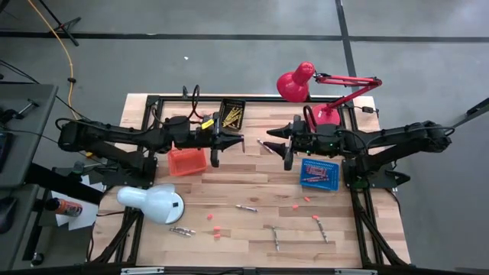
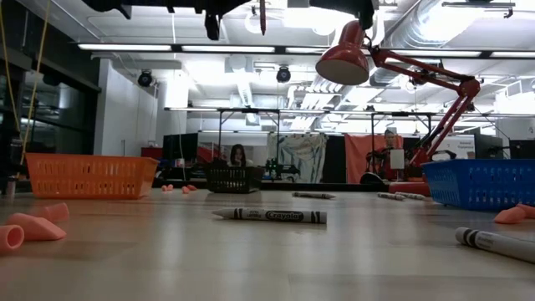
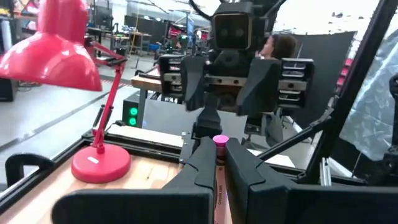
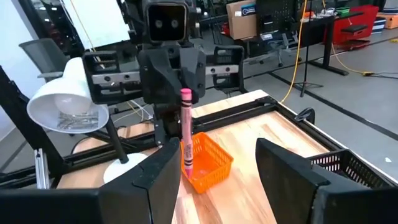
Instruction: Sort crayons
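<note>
A pink crayon (image 4: 185,134) stands upright in the air over the middle of the table, with my left gripper (image 1: 237,140) shut on it; the low view shows it at the top edge (image 2: 262,17). My right gripper (image 1: 286,145) faces it from the table's right, open and holding nothing, its fingers (image 4: 155,180) about halfway apart. Loose crayons lie flat on the near half of the table (image 1: 246,208) (image 1: 182,231) (image 1: 275,237) (image 1: 321,228); the nearest in the low view is a grey one (image 2: 269,216). My left gripper pinches the pink crayon near its upper end (image 3: 219,148) between its two fingers. The fingers are level, come from the table's left and lie across the crayon. The crayon's top sticks up just above the fingertips; the rest (image 4: 186,155) hangs upright below them, clear of the table.
An orange basket (image 1: 187,161) sits under the left arm, a blue basket (image 1: 319,173) with crayons under the right arm, and a black basket (image 1: 231,114) with yellow crayons at the far edge. A red lamp (image 1: 306,84) stands far right, a white lamp (image 1: 153,202) near left. Pink crumbs (image 1: 216,228) are scattered.
</note>
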`<state>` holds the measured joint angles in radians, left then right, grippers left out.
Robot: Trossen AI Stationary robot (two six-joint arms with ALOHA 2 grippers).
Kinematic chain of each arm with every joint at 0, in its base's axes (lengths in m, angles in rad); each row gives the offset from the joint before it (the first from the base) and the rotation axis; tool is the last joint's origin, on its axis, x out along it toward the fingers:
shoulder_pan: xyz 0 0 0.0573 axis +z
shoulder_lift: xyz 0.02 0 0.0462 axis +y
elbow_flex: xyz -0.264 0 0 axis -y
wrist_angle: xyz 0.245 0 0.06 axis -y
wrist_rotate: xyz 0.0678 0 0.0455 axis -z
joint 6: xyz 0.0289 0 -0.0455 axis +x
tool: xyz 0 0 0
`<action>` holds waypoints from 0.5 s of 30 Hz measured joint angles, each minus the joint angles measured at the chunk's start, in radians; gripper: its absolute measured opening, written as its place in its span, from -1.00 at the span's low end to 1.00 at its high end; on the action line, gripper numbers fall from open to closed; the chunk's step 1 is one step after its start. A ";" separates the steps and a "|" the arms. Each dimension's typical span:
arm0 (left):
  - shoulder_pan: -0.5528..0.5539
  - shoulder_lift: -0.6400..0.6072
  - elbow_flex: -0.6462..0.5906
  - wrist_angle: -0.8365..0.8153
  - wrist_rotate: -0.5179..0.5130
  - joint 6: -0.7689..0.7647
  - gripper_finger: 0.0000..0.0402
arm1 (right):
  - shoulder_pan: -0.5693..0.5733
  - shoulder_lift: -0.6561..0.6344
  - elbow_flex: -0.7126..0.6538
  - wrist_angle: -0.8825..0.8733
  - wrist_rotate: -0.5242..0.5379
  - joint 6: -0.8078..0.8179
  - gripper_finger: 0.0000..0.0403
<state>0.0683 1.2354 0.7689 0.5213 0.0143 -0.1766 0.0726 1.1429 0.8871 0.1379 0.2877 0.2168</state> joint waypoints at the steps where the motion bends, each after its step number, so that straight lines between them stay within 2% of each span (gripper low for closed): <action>1: 0.006 0.000 0.000 0.001 0.000 -0.010 -1.00 | -0.003 -0.005 0.000 0.001 -0.001 0.004 -0.01; 5: 0.019 0.000 0.000 0.002 -0.006 -0.023 -1.00 | -0.014 -0.031 0.000 0.004 -0.002 0.010 -0.01; 9: 0.025 0.049 0.003 0.006 -0.060 0.021 -1.00 | -0.023 -0.071 0.000 0.001 -0.003 0.007 -0.01; 12: 0.031 0.154 0.045 0.006 -0.062 0.021 -1.00 | -0.028 -0.107 0.001 0.000 -0.003 -0.003 -0.01; 15: 0.030 0.309 0.137 0.032 -0.051 0.018 -1.00 | -0.029 -0.140 0.001 -0.002 -0.003 -0.018 -0.01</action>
<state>0.0985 1.5446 0.9060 0.5528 -0.0369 -0.1587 0.0437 1.0030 0.8883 0.1362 0.2851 0.1988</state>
